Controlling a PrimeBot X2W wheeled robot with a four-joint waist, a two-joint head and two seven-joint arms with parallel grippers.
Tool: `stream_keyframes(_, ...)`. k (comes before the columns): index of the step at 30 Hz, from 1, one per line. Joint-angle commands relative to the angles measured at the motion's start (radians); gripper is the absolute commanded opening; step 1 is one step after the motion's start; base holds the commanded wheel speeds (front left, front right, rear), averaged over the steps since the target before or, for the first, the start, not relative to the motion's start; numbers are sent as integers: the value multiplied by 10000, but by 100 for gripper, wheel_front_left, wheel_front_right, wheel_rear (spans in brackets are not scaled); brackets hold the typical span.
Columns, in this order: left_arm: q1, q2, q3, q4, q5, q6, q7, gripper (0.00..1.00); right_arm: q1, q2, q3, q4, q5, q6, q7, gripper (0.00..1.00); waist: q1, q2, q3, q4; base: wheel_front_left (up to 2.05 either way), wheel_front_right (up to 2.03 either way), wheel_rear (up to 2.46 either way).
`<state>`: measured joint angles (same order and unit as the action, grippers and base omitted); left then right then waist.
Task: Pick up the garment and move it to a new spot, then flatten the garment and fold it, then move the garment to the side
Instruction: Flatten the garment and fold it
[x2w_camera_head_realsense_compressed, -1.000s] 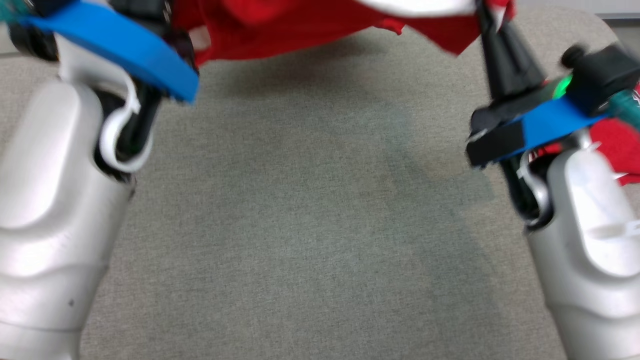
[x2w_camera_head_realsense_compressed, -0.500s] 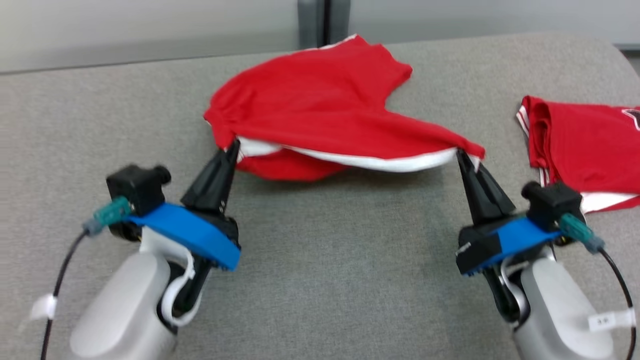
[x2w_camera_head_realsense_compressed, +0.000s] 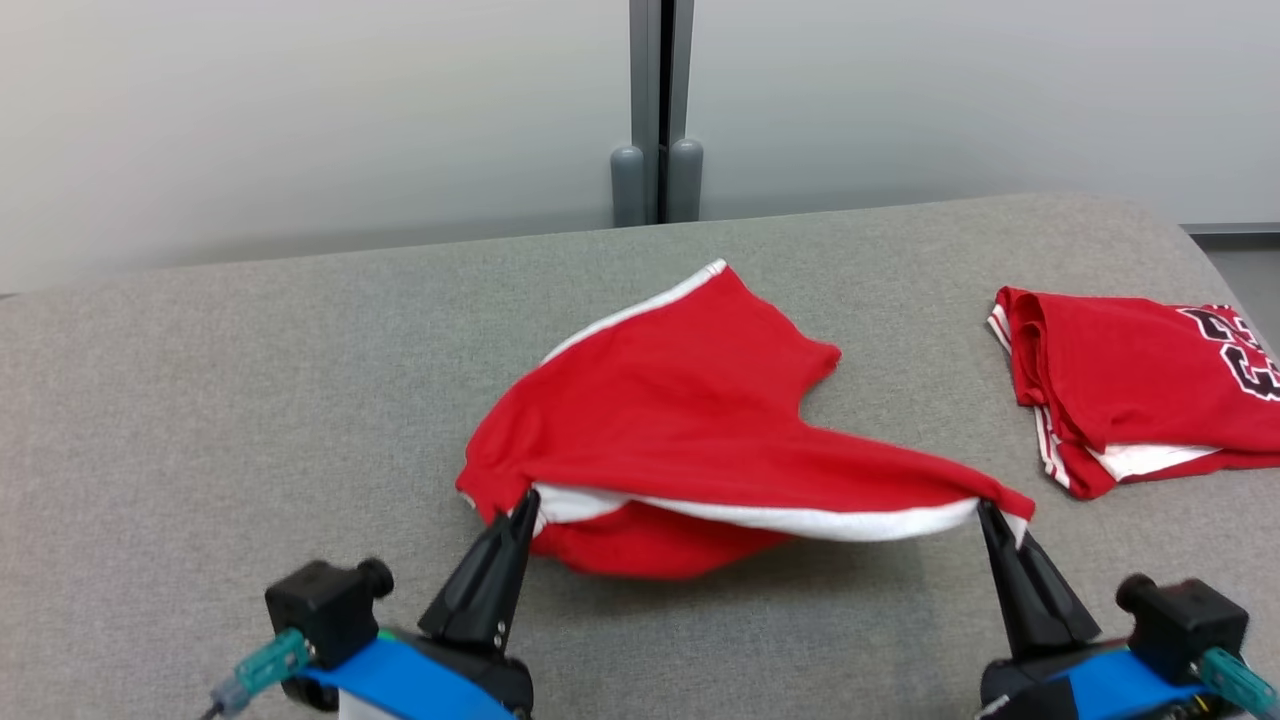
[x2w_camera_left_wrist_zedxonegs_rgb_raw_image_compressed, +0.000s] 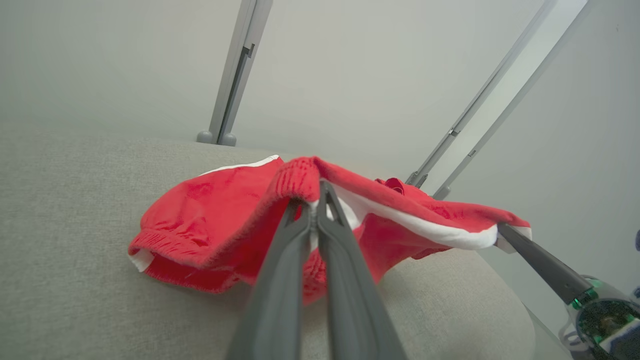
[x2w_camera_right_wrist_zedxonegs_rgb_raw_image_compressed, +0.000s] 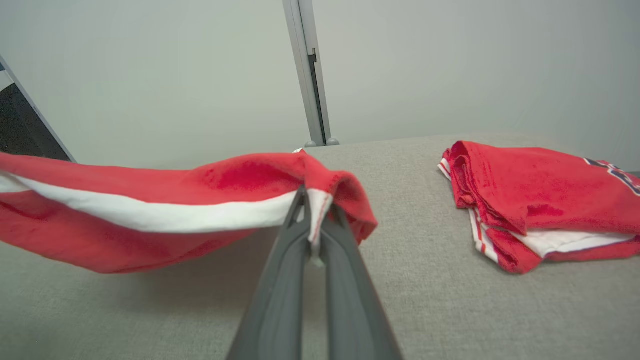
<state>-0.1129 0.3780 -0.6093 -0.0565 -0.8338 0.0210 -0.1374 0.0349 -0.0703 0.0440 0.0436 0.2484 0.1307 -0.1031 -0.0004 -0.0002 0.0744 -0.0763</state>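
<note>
A red garment (x2w_camera_head_realsense_compressed: 680, 420) with a white band along its edge is seen near the middle of a grey fabric surface (x2w_camera_head_realsense_compressed: 200, 400). Its far part is laid on the surface, while the near edge is held up clear of it and stretched sideways. One end of that edge is pinched by the left gripper (x2w_camera_head_realsense_compressed: 525, 500), the other by the right gripper (x2w_camera_head_realsense_compressed: 988, 512) – both pairs of dark fingers are closed tight on the cloth. To the right, well apart, a folded red jersey (x2w_camera_head_realsense_compressed: 1120, 390) with white trim and dark lettering is laid flat. Behind the surface a pale wall (x2w_camera_head_realsense_compressed: 300, 120) is seen, split by a grey post (x2w_camera_head_realsense_compressed: 657, 110).
</note>
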Motion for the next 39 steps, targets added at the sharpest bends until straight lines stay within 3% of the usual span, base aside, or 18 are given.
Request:
stream_keyframes(1,287,116,-27,-265,-28,159,71,0,418,48,-125,-440,-115,2,200,0,4,2,-84,-64,0,0,0)
stream_keyframes(7,1209,334,-263,-985,-275,592,498,0,1507,137,-544,-1842,-564,2,1156,0,4,2,-5,25,0,0,0)
stream_keyframes(13,1284,56,-554,-668,-716,868,1276,0,981,154,-688,-1568,-695,2,1544,0,4,2,382,305,0,0,0)
stream_keyframes(22,-17,-901,34,198,-1374,1083,1395,0,-1986,-1037,-328,213,-495,2,2485,0,4,2,1161,1020,0,0,0)
stream_keyframes(30,-1545,-1670,186,1546,-1619,907,1583,0,-4964,-2442,1047,2375,366,2,3636,0,4,2,1833,1670,0,0,0)
stream_keyframes(39,-2744,-2438,411,2942,-1930,572,1427,0,-7406,-2994,2104,4643,1515,2,4058,0,4,2,2460,2138,0,0,0)
